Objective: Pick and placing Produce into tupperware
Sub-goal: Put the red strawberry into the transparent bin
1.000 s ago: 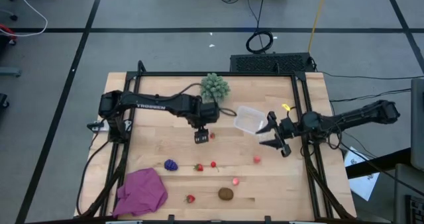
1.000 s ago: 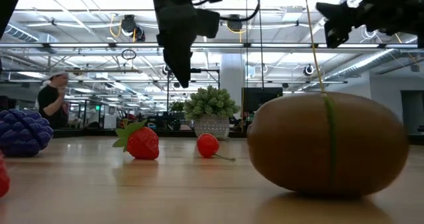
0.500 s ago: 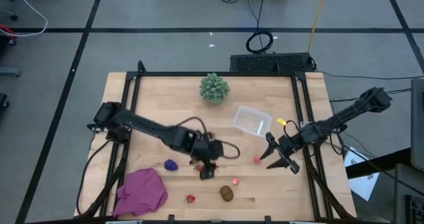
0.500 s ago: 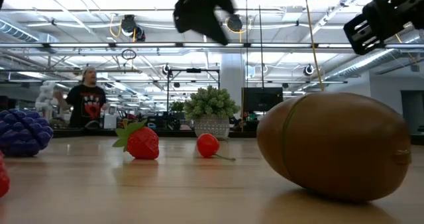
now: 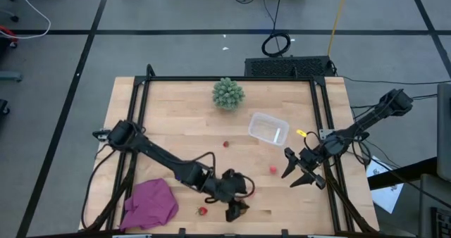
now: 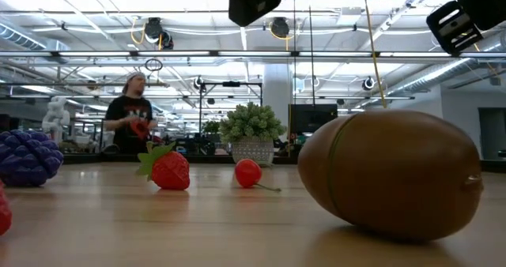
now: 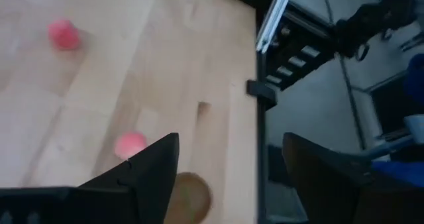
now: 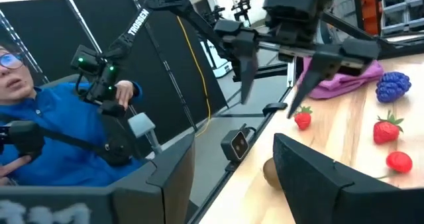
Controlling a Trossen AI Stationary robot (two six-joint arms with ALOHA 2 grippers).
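left gripper (image 5: 235, 211) at table (image 5: 176, 118) front edge over kiwi (image 5: 242, 205), jaws part open, empty, right gripper (image 5: 299, 174) near right edge, jaws apart, empty

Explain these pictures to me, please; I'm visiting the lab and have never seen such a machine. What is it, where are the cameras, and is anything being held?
It is a robot with two dark arms at a wooden table, each ending in a two-finger hand. One picture looks straight down, one looks level across the tabletop, and two come from cameras on the wrists. On the table lie a clear tupperware, a green potted plant, a magenta cloth, a brown kiwi, a strawberry, purple grapes and a small red berry. The left hand hovers open just above the kiwi. The right hand waits open near the table's right edge. Neither holds anything.
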